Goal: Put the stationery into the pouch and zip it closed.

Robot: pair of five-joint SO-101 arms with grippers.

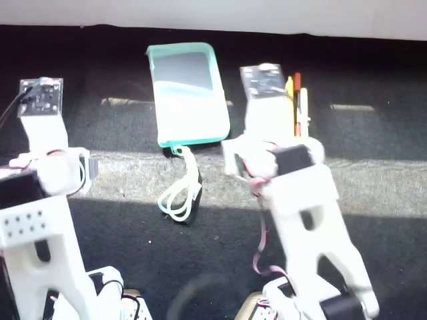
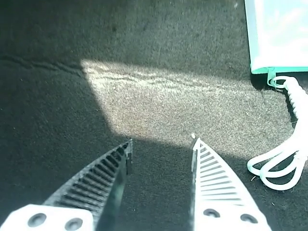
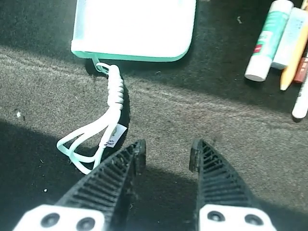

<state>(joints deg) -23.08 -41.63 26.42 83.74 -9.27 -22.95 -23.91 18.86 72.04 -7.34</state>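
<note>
A mint-green pouch (image 1: pixel 187 93) lies flat at the table's far middle, its pale cord strap (image 1: pixel 181 193) trailing toward the arms. The pouch (image 3: pixel 134 26) and strap (image 3: pixel 103 130) also show in the right wrist view, and the pouch's corner (image 2: pixel 279 33) with the strap (image 2: pixel 284 154) in the left wrist view. Stationery lies right of the pouch: a glue stick (image 3: pixel 267 41), a yellow pencil (image 3: pixel 293 53) and pens (image 1: pixel 298 100). My left gripper (image 2: pixel 161 147) hovers open over bare cloth left of the pouch. My right gripper (image 3: pixel 166 149) is open just short of the strap, with nothing between its fingers.
The table is covered in black cloth (image 1: pixel 373 140) with a bright band of sunlight (image 1: pixel 133 177) across the middle. A white wall edge (image 1: pixel 267 13) runs along the far side. A pink cable (image 1: pixel 261 247) hangs from the right arm.
</note>
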